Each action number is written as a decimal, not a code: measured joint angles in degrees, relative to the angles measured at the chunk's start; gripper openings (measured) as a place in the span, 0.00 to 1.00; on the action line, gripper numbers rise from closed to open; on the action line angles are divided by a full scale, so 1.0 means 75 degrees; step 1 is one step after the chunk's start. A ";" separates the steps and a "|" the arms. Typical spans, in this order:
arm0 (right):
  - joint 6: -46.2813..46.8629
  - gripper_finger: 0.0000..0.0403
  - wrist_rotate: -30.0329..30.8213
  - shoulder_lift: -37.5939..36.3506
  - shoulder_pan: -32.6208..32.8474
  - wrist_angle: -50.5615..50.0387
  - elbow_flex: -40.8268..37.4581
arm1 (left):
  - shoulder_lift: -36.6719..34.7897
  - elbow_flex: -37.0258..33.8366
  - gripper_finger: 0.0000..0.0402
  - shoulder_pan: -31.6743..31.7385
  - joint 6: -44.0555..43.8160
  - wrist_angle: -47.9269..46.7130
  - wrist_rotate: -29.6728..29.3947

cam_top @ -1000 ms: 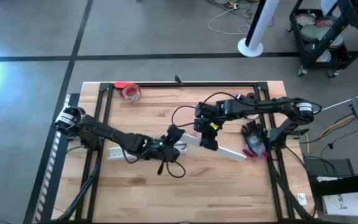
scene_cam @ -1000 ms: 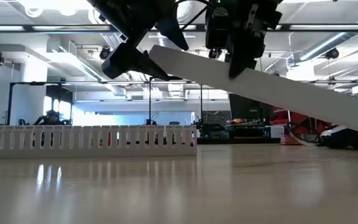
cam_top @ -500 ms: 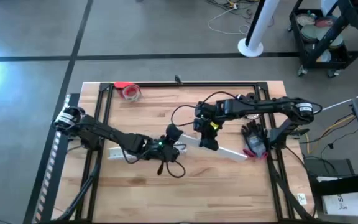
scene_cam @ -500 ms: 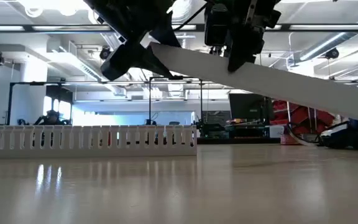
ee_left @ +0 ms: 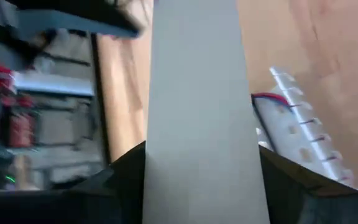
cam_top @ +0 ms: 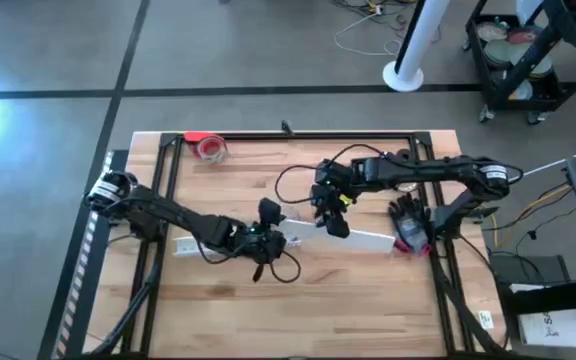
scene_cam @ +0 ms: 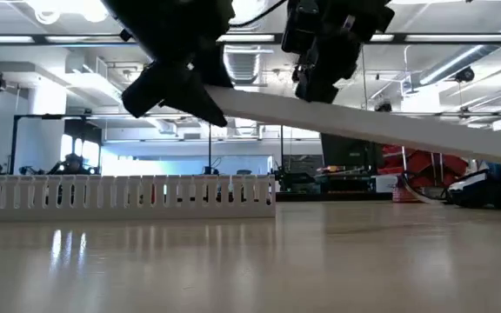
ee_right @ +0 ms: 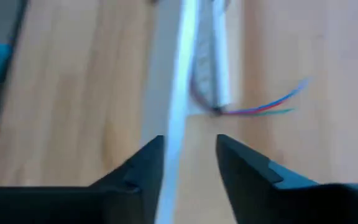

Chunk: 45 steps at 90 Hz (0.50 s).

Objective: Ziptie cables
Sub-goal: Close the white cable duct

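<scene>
A long white flat strip [cam_top: 363, 237] hangs in the air over the table's middle, nearly level in the low view [scene_cam: 390, 130]. My left gripper [cam_top: 273, 235] is shut on its left end. My right gripper [cam_top: 334, 222] stands over the strip farther right, its open fingers [ee_right: 190, 149] on either side of it. A white slotted duct [scene_cam: 124, 191] lies flat on the table at the left. The cables [ee_right: 260, 110], thin red, blue and green wires, stick out of the duct's end [ee_left: 266, 98] onto the wood. My left gripper holds the strip's left end [ee_left: 197, 143] by its two long edges, one finger [ee_left: 126, 171] on each side. The strip runs straight away between the fingers and is lifted clear of the table. My right gripper straddles the strip from above. The strip's edge [ee_right: 169, 134] lies beside one finger [ee_right: 142, 168], with a gap to the other. Whether that finger touches it I cannot tell.
A red tape roll [cam_top: 209, 147] lies at the far left of the table. A black glove [cam_top: 408, 222] lies at the right edge. Black frame rails [cam_top: 298, 136] run along the table's far side and its left and right sides. Bare wood lies along the near edge.
The strip has swung flatter: its free right end has risen and turned toward the far edge, while its left end stayed in my left gripper. My right gripper has shifted slightly toward the far edge, and my left gripper slightly toward the table's left.
</scene>
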 joint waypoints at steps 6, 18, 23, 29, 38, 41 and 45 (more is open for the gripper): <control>-0.0203 0.47 0.0538 -0.0085 0.0062 0.0017 0.0167 | 0.0000 0.0000 0.52 0.0000 -0.0515 -0.0097 0.0326; -0.0676 0.60 0.1001 -0.0240 0.0350 0.0282 0.0417 | -0.0078 0.0000 0.52 0.0025 -0.1333 -0.0093 0.0881; -0.0889 0.65 0.1036 -0.0287 0.0508 0.0540 0.0426 | -0.0199 0.0000 0.52 0.0044 -0.1675 -0.0175 0.0973; -0.1050 0.70 0.1040 -0.0292 0.0706 0.0916 0.0426 | -0.0393 0.0000 0.52 0.0099 -0.2103 -0.0264 0.1158; -0.1193 0.75 0.1212 -0.0287 0.1027 0.1486 0.0376 | -0.0740 -0.0044 0.52 0.0114 -0.2787 -0.0391 0.1334; -0.1320 0.76 0.1418 -0.0245 0.1147 0.1703 0.0362 | -0.0872 -0.0078 0.52 0.0114 -0.2997 -0.0389 0.1416; -0.1496 0.77 0.1775 -0.0207 0.1304 0.1939 0.0342 | -0.1034 -0.0127 0.52 0.0108 -0.3306 -0.0372 0.1459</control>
